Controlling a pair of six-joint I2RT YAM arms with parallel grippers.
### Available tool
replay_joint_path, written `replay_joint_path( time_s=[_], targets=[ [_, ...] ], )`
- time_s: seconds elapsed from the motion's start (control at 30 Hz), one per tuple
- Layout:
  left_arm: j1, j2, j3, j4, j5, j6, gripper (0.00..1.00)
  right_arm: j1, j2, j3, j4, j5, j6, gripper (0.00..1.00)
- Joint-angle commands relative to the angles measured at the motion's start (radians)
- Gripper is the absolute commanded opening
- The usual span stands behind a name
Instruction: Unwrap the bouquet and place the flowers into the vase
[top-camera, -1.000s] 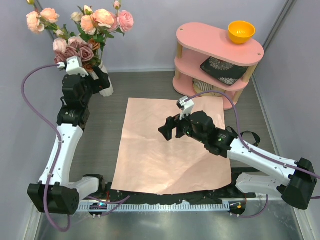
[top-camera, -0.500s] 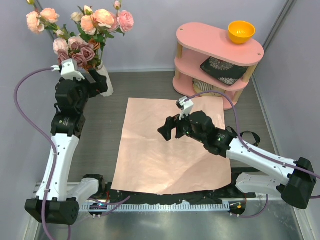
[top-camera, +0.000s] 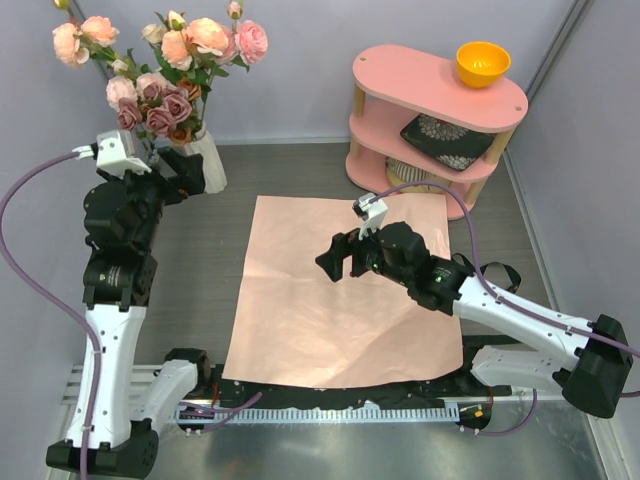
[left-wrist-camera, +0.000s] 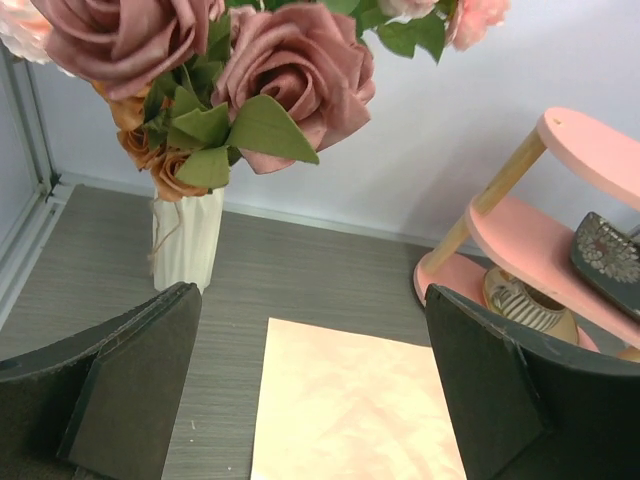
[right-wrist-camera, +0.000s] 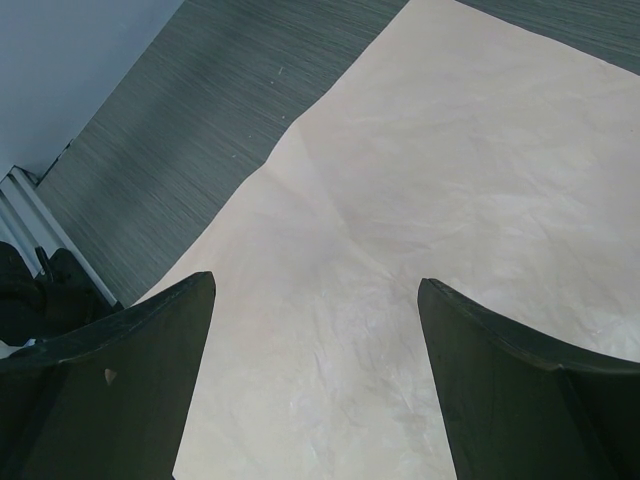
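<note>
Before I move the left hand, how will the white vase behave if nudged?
Probably tippy: the vase is tall and slim, with the flowers spreading wide above it. Likely rigid and breakable, judging by its ribbed white surface. The left hand stands open near it.

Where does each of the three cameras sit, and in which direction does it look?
Top external: above and behind the arm bases, looking down on the table; both arms show, left gripper by the white vase, right gripper over the pink paper sheet.
Left wrist: on the left arm, facing the vase, the roses and the pink shelf; its fingers frame the bottom.
Right wrist: on the right arm, looking down at the paper sheet; its fingers flank it.
Shared: top external and left wrist both show vase, shelf and sheet.
</note>
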Motion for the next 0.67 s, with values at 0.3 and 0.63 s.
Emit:
replay_joint_path(
  time_s=[0.3, 0.63],
  targets=[
    [0.002, -0.212, 0.126, -0.175, -0.057, 0.041, 0.99, -0.003, -0.129, 0.123, -0.191, 0.356, -0.019, 0.91],
    [0.002, -0.228, 0.261, -0.160, -0.010, -0.057, 1.00, -0.003, -0.372, 0.415, -0.467, 0.694, -0.151, 1.00]
  ],
)
